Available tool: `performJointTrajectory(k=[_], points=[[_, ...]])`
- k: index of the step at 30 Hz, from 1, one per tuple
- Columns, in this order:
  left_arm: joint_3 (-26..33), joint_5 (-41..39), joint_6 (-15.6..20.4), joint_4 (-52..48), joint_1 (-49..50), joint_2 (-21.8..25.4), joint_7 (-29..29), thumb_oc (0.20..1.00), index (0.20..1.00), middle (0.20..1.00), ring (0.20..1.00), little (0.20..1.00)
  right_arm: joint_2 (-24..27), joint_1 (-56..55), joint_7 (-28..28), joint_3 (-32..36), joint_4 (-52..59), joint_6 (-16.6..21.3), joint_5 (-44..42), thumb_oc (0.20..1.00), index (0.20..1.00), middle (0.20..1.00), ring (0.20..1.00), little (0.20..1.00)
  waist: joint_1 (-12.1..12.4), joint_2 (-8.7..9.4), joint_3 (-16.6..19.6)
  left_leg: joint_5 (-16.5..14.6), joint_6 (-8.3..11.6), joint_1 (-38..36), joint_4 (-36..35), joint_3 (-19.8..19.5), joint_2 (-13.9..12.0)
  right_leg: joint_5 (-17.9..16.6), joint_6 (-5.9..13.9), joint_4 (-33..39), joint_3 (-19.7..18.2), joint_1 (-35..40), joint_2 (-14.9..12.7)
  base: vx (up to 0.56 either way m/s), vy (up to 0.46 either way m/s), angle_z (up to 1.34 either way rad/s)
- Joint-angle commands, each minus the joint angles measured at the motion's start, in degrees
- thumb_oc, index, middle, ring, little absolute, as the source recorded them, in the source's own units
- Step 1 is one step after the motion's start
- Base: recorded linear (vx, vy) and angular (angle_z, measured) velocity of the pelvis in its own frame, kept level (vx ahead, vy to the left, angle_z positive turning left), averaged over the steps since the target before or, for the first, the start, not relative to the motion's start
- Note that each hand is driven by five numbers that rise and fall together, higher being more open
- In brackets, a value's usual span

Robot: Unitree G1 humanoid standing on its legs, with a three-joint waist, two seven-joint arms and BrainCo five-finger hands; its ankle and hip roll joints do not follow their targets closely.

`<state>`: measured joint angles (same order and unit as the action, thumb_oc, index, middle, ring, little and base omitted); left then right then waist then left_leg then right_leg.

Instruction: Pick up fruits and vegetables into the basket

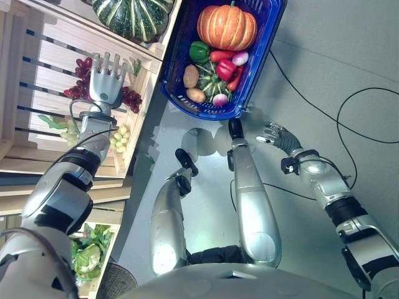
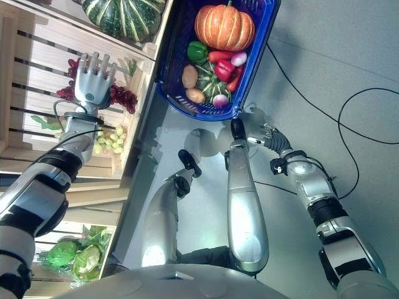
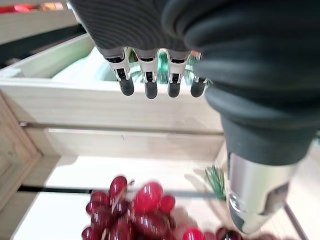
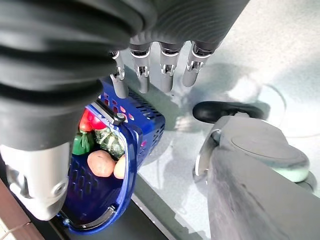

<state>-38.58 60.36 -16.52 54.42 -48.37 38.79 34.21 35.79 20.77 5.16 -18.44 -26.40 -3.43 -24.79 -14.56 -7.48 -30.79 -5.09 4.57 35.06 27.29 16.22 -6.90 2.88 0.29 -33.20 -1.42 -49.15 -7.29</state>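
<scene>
Left eye view has the blue basket (image 1: 265,47) pretty loaded already, left hand (image 1: 106,84) spread, empty above the red grapes (image 1: 78,78).

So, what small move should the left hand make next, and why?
Probably lower the left hand onto the red grapes and curl its fingers around them: it is open above the bunch in the wooden crate, holding nothing.
</scene>
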Motion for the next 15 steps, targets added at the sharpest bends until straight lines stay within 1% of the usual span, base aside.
performJointTrajectory(k=[1,5,8,10,15], points=[[0.8,-1.7,-4.0,3.1,1.6,4.5,-2.7,1.000,1.000,1.000,1.000,1.000,1.0,-2.3,-0.6,0.8,4.7,2.3,-2.3,1.000,1.000,1.000,1.000,1.000,-2.5,0.20,1.0,-2.7,0.55,6.7,5.7,-2.0,0.2,5.6,3.15,-2.7,-0.1,-1.5,0.4,0.00,0.000,0.00],[0.7,-3.3,-4.9,5.3,1.4,4.2,-4.6,1.000,1.000,1.000,1.000,1.000,1.0,-1.9,-0.9,0.7,5.1,2.4,-2.3,1.000,1.000,1.000,1.000,1.000,-2.7,0.19,1.0,-2.9,0.58,7.9,6.4,-2.0,0.1,5.4,3.12,-2.9,-0.4,-2.7,0.3,0.01,0.009,-0.03],[0.8,-3.1,-5.9,6.1,1.0,4.0,-5.3,1.000,1.000,1.000,1.000,1.000,1.0,-1.5,-1.2,0.6,5.5,2.4,-2.4,1.000,1.000,1.000,1.000,1.000,-2.8,0.34,1.0,-3.0,0.55,8.9,7.0,-2.1,0.0,5.3,3.09,-3.1,-0.6,-3.6,0.5,0.01,0.002,-0.01],[0.8,-3.0,-6.7,7.2,0.2,4.1,-5.1,1.000,1.000,1.000,1.000,1.000,1.0,-1.1,-1.6,0.5,5.7,2.5,-2.9,1.000,1.000,1.000,1.000,1.000,-2.9,0.51,1.0,-3.2,0.56,9.8,7.4,-2.1,-0.2,5.2,3.10,-3.2,-0.8,-4.3,0.6,0.00,0.000,0.00],[1.1,-0.8,-9.9,8.0,-0.9,4.7,-3.1,1.000,1.000,1.000,1.000,1.000,1.1,-1.0,-2.4,0.3,6.2,3.1,-3.6,1.000,1.000,1.000,1.000,1.000,-3.1,0.85,1.0,-3.7,0.45,11.8,8.7,-2.4,-0.5,5.1,3.06,-4.0,-1.2,-6.2,0.8,0.00,0.000,0.00]])
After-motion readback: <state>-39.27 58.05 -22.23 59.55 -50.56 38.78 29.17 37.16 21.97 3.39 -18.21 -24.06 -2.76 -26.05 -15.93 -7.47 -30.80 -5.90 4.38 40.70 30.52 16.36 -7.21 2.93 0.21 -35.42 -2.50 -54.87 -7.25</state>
